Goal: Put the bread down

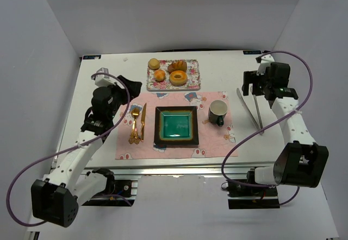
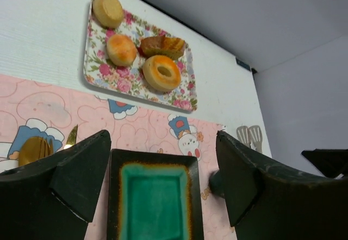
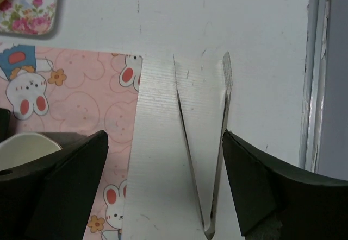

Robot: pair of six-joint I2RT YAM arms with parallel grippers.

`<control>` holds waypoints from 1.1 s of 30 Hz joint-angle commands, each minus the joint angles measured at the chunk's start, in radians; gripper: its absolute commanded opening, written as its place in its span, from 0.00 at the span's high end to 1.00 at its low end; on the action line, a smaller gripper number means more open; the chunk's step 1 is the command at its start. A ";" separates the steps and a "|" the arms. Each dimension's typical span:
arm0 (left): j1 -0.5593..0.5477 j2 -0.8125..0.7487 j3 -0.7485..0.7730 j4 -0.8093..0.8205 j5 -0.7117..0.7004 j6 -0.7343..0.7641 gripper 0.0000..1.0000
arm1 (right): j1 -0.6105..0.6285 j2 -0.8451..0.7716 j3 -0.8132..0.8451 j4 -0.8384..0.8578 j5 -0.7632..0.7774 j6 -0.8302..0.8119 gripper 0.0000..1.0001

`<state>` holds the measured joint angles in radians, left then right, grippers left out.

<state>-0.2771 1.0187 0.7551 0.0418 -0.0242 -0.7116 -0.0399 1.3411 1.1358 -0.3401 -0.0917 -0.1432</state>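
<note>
The bread (image 1: 154,63) is a small pale tan bun at the far left corner of the floral tray (image 1: 191,73). It also shows in the left wrist view (image 2: 107,10). My left gripper (image 1: 128,84) is open and empty, left of the tray and well short of the bread. In its wrist view the green plate shows between the left gripper's fingers. My right gripper (image 1: 260,88) is open and empty at the far right. In its wrist view the right gripper (image 3: 166,180) is above the metal tongs (image 3: 217,142).
The tray also holds an orange bun (image 1: 159,75), a croissant (image 1: 177,66) and a donut (image 1: 178,77). On the pink placemat (image 1: 212,142) lie the green plate (image 1: 175,126), a cup (image 1: 218,111), a gold fork (image 1: 134,125) and a knife (image 1: 143,121). The tongs (image 1: 250,109) lie right of the mat.
</note>
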 commanded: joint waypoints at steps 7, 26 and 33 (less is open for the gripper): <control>0.004 -0.048 -0.010 -0.036 -0.042 0.035 1.00 | -0.097 0.027 -0.031 -0.126 -0.370 -0.372 1.00; 0.004 -0.043 -0.011 -0.123 -0.054 0.080 0.31 | -0.124 0.288 -0.126 0.101 0.017 -0.427 0.25; 0.004 -0.040 -0.027 -0.106 -0.060 0.055 0.30 | -0.146 0.303 -0.151 0.081 0.029 -0.435 0.24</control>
<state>-0.2768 0.9928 0.7410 -0.0711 -0.0708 -0.6495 -0.1669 1.6432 0.9970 -0.2779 -0.0826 -0.5674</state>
